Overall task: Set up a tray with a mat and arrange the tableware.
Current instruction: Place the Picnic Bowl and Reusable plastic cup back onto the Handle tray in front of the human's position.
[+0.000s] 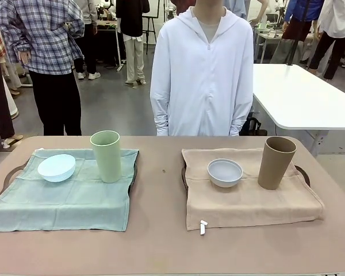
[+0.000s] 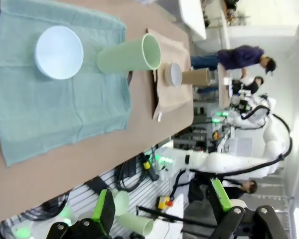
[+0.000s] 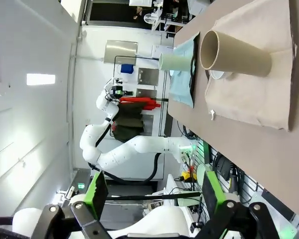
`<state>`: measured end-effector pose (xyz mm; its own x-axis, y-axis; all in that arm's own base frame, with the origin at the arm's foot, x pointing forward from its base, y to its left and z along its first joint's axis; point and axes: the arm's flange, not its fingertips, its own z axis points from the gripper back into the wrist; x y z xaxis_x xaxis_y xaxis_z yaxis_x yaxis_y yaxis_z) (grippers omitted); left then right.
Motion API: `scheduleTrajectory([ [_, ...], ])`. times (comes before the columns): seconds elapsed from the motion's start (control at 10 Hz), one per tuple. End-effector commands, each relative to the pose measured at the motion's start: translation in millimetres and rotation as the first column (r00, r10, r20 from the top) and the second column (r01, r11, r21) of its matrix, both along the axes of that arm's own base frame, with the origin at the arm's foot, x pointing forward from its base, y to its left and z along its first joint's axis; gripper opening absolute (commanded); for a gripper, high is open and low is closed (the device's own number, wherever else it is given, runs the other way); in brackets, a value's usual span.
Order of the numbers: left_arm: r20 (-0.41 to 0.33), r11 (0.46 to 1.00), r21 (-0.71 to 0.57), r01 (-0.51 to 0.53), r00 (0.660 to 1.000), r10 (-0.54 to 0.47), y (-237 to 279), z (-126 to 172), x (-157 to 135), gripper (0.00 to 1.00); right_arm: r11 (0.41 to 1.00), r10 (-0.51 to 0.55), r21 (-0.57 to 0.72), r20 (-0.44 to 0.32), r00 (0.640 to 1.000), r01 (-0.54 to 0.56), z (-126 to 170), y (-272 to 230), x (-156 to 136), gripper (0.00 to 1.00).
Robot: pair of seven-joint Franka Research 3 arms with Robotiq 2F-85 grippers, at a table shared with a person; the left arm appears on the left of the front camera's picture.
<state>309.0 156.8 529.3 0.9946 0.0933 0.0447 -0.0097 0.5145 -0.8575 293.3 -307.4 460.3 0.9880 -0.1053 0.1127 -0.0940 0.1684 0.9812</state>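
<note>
On the left, a teal mat [image 1: 63, 198] covers a dark tray [image 1: 10, 174]; a pale blue bowl [image 1: 56, 167] and a pale green cup [image 1: 106, 156] stand on it. On the right, a beige mat [image 1: 247, 201] covers a second tray [image 1: 302, 171] and carries a white-grey bowl [image 1: 225, 172] and a tan cup [image 1: 276, 163]. My left gripper [image 2: 162, 209] is open and empty, high off the table, looking at the blue bowl [image 2: 59, 52] and green cup [image 2: 129, 54]. My right gripper [image 3: 154, 194] is also open and empty, well back from the tan cup [image 3: 236, 55].
A person in a white hooded top [image 1: 204, 75] stands at the far edge, arms down. A white table [image 1: 302, 95] stands behind on the right. A small white tag [image 1: 203, 227] hangs at the beige mat's front corner. Bare tabletop [image 1: 161, 241] runs along the near side.
</note>
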Motion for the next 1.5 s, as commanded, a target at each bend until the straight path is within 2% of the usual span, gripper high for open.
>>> scheduleTrajectory([
  [0.0,-0.014,0.992,0.071,0.104,0.995,-0.103,2,7,14,1.00,1.000,0.017,0.000,-0.010,1.000,-0.017,21,-17,-5,1.00],
  [0.2,-0.040,0.991,0.081,0.106,0.994,-0.103,-1,8,22,1.00,0.999,0.032,-0.030,-0.037,0.999,-0.034,26,-10,-1,1.00],
  [0.3,-0.040,0.996,0.055,0.072,0.997,-0.070,-7,6,13,1.00,1.000,0.003,-0.008,0.008,1.000,-0.003,7,2,0,1.00],
  [1.4,-0.040,0.996,0.055,0.072,0.997,-0.070,-7,6,13,1.00,1.000,0.003,-0.008,0.008,1.000,-0.003,7,2,0,1.00],
])
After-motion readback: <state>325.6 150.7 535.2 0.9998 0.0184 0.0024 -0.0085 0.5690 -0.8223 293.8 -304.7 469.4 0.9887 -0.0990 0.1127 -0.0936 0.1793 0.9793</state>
